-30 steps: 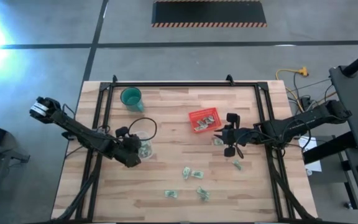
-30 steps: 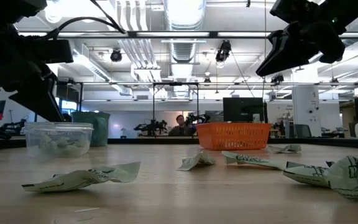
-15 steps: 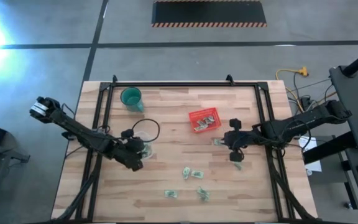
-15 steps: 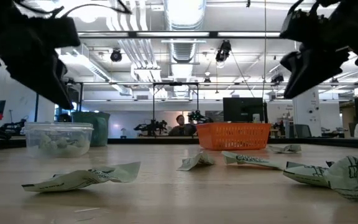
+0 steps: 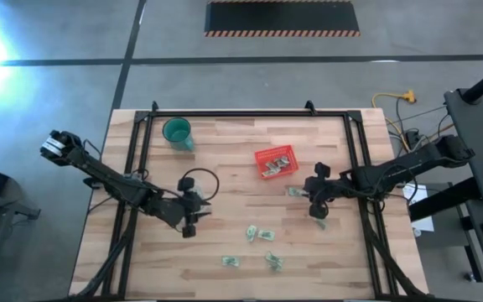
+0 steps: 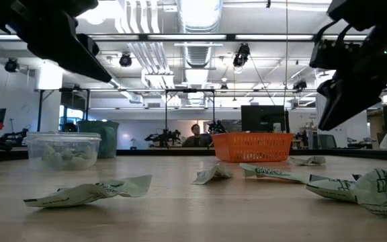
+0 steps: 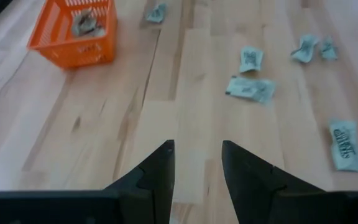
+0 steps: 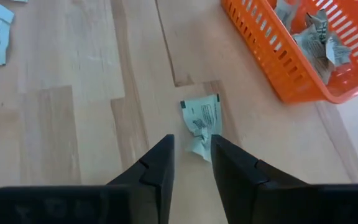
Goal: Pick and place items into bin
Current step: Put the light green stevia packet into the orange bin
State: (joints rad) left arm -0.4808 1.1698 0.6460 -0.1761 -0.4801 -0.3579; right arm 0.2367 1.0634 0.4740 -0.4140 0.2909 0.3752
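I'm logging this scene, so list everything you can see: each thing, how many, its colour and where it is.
Basket: one, red, right of table centre, packets inside.
Packets: about seven loose, pale green and white; one just ahead of the right gripper, others scattered on the table's near half.
Cup: one, teal, far left of the table.
Clear tub: one, pale contents, left side.
Table: one, light wood.
Person: one, far background.
Left gripper: open, empty, above left-centre.
Right gripper: slightly open, empty, near the basket.

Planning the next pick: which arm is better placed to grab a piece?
Right. Its gripper hovers open just over a piece beside the bin; the left gripper has only bare table right between its fingers.
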